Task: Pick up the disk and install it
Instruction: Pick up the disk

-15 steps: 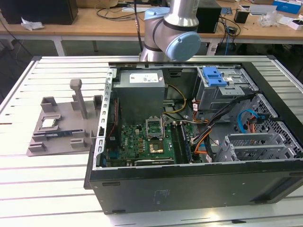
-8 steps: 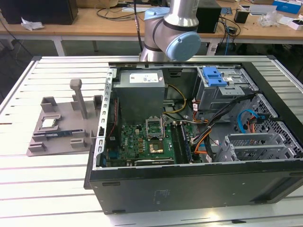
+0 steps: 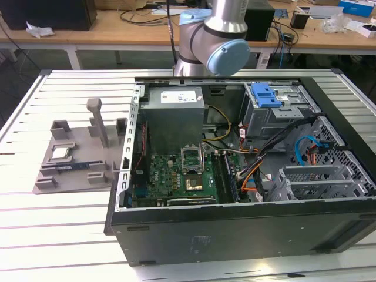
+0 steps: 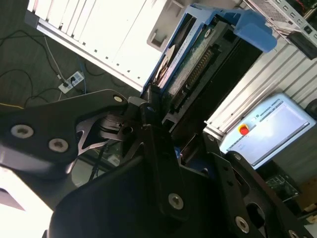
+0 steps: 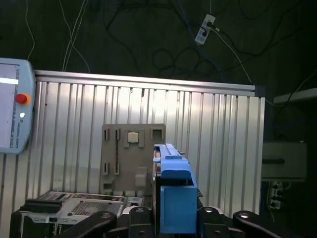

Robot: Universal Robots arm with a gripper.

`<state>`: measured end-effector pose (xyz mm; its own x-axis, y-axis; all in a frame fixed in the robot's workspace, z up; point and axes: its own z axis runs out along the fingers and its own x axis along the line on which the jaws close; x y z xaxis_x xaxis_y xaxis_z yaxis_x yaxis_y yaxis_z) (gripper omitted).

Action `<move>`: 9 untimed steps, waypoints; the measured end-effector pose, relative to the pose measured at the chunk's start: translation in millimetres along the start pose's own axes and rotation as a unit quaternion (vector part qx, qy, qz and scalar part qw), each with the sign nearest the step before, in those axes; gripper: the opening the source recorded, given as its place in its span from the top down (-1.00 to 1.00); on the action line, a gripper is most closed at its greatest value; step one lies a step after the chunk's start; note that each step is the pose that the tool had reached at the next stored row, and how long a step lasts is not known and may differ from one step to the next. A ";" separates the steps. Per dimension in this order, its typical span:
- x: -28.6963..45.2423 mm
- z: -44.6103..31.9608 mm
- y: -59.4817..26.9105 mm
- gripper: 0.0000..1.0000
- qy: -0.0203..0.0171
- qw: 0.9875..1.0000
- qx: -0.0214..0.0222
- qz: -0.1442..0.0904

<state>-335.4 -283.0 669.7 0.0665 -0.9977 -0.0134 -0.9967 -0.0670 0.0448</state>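
Disk (image 4: 194, 58) clamped between fingers (image 4: 161, 158), grey holder (image 5: 124, 166) in first wrist view

You have three cameras: one high overview and two riding close at the wrist.
The exterior view looks down steeply on the table (image 3: 64, 235) and open case (image 3: 235, 235), the arm (image 3: 217, 35) at the far side. Your first wrist view looks past the disk (image 5: 173, 198) onto the table, well away, catching the holder (image 5: 119, 158) that the exterior view has at its left. Your second wrist view sits tight behind the gripper (image 4: 156, 104), looking along the disk's edge. Both wrist views share disk, table slats and pendant (image 5: 12, 104).
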 end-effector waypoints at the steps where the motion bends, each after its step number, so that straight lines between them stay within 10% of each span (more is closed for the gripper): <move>1: 0.9 0.3 -4.0 0.26 0.000 1.000 0.000 0.000; 9: 4.7 5.2 -46.4 0.26 0.003 1.000 -0.002 0.000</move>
<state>-289.1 -284.6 662.3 0.0663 -0.9978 -0.0074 -0.9966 -0.0666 0.0485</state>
